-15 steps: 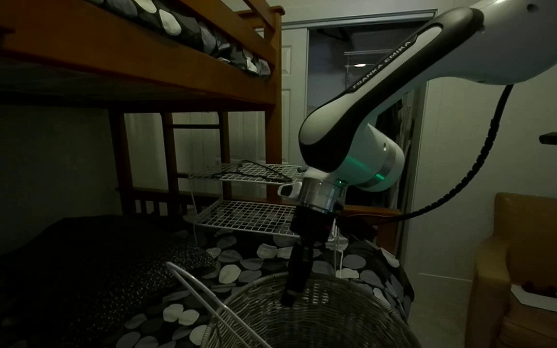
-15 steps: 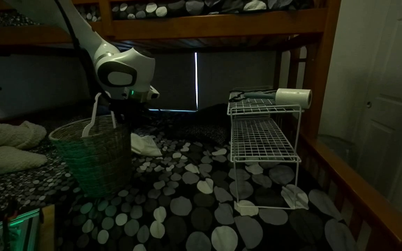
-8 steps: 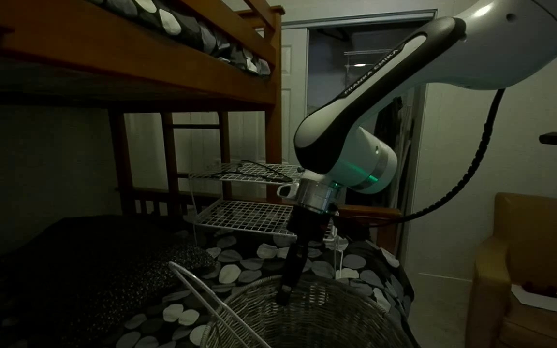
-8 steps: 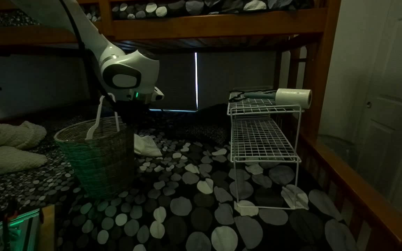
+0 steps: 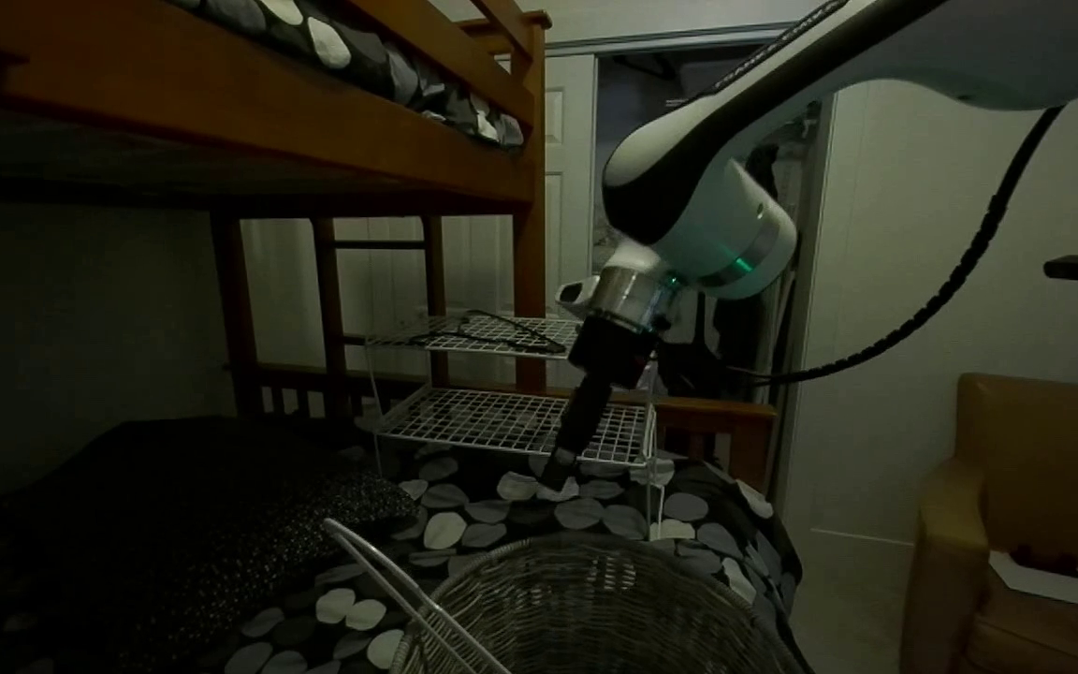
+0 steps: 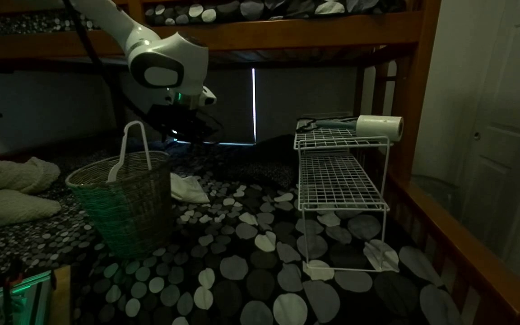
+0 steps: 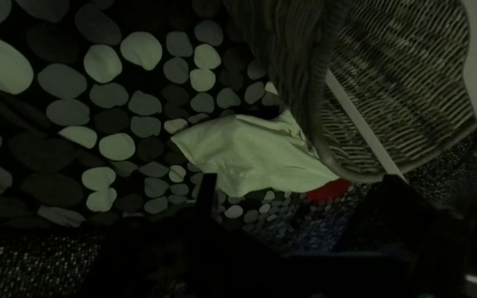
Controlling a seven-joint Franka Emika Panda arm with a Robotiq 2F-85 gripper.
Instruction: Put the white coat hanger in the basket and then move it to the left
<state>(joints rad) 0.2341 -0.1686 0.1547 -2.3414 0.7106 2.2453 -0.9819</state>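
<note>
Dim rm, green cast, heavy shadows

All 3 views underexp. w/ greenish tint. In an exterior view, thin bright slit of light (image 6: 254,106) at back, surroundings murky. Green glow on basket (image 6: 102,207); sm. green light (image 5: 743,266) on arm (image 5: 721,220), lettering (image 5: 779,47) hard to read. Pillow (image 5: 249,505) mostly lost in shadow. Wrist view: gripper (image 7: 301,179) nr-blk silhouette, detail crushed; pale cloth (image 7: 255,153) stands out.

Dim light; wooden bunk bed (image 6: 282,34); tan armchair (image 5: 1030,435); pale wall (image 5: 909,215).
</note>
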